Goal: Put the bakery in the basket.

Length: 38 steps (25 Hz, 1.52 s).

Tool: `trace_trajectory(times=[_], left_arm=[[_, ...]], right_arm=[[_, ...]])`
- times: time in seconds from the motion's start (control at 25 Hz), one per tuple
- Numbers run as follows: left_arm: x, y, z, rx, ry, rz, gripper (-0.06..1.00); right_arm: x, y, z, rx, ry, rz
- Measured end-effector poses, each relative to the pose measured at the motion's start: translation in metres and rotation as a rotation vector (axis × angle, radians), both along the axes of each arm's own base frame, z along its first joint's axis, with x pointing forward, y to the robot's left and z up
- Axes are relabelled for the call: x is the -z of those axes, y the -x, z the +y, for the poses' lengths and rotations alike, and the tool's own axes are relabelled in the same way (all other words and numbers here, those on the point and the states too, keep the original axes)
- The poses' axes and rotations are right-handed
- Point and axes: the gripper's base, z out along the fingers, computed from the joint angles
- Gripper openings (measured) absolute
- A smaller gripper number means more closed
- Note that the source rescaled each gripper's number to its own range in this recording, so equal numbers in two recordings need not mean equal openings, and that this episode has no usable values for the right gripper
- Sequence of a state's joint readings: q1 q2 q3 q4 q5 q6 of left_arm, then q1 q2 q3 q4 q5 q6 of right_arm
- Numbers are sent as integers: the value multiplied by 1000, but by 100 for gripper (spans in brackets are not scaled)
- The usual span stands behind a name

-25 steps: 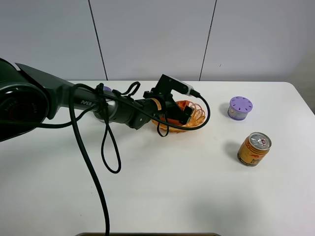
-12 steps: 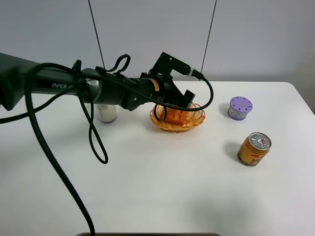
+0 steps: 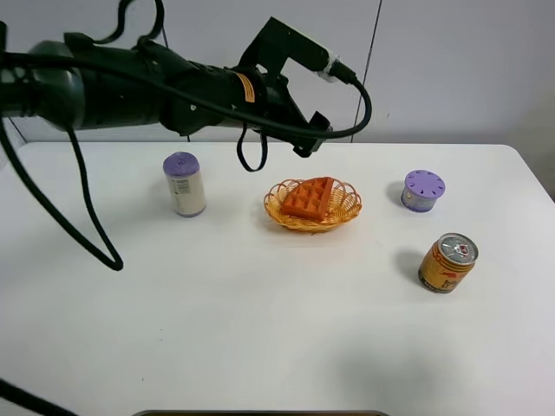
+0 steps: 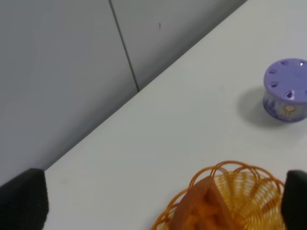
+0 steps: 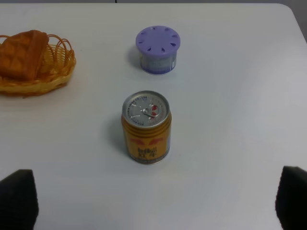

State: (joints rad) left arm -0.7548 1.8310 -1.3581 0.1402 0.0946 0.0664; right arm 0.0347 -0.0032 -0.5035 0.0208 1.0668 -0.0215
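The bakery, an orange-brown waffle wedge (image 3: 308, 198), lies in the orange-yellow wicker basket (image 3: 348, 209) at the middle of the white table. My left gripper (image 3: 310, 134) hangs above and behind the basket, open and empty. In the left wrist view the gripper (image 4: 160, 203) has its jaws wide apart, with the waffle (image 4: 201, 211) and the basket rim (image 4: 240, 167) below it. My right gripper (image 5: 154, 199) is open and empty, and is out of the exterior view. The right wrist view shows the waffle (image 5: 21, 55) in the basket (image 5: 57, 72).
A white bottle with a purple cap (image 3: 184, 184) stands left of the basket. A small purple-lidded jar (image 3: 423, 190) and a gold drink can (image 3: 447, 262) stand to the right; both show in the right wrist view, the can (image 5: 146, 127) and the jar (image 5: 158, 49).
My left arm has risen up and back from the basket, leaving the waffle lying in it. The bottle, hidden behind the arm before, now shows.
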Motion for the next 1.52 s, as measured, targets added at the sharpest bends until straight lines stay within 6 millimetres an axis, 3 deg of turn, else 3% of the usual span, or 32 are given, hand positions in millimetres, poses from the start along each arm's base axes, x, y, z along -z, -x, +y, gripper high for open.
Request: trace_trajectory(times=[0.4, 0.96, 1.24, 1.52], left_arm=[[-58, 19, 53, -86, -112, 34, 98], [-121, 46, 160, -348, -223, 95, 98], [-144, 74, 210, -494, -253, 140, 98], [-172, 118, 253, -629, -243, 116, 98]], right_arm=[[0, 0, 0, 0, 0, 0], [0, 0, 0, 0, 0, 0], [0, 0, 0, 0, 0, 0], [0, 0, 0, 0, 0, 0]])
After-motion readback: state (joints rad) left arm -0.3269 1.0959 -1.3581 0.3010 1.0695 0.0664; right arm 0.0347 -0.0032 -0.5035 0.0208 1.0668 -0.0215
